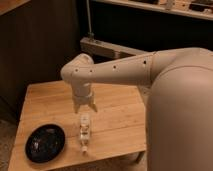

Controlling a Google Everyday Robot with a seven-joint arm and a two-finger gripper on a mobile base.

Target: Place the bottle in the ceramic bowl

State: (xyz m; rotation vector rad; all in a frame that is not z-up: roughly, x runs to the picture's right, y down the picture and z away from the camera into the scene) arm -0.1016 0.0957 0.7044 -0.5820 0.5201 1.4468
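Note:
The small whitish bottle lies on its side on the wooden table, pointing toward the front edge with its pale cap nearest that edge. The black ceramic bowl sits at the table's front left corner, a short way left of the bottle, with nothing in it. My gripper hangs straight down from the white arm, just behind and above the bottle's far end. It is open, its fingers spread apart with nothing between them.
My large white arm fills the right side of the view and hides the table's right part. Dark wood panelling stands behind the table, and a metal frame runs at the back.

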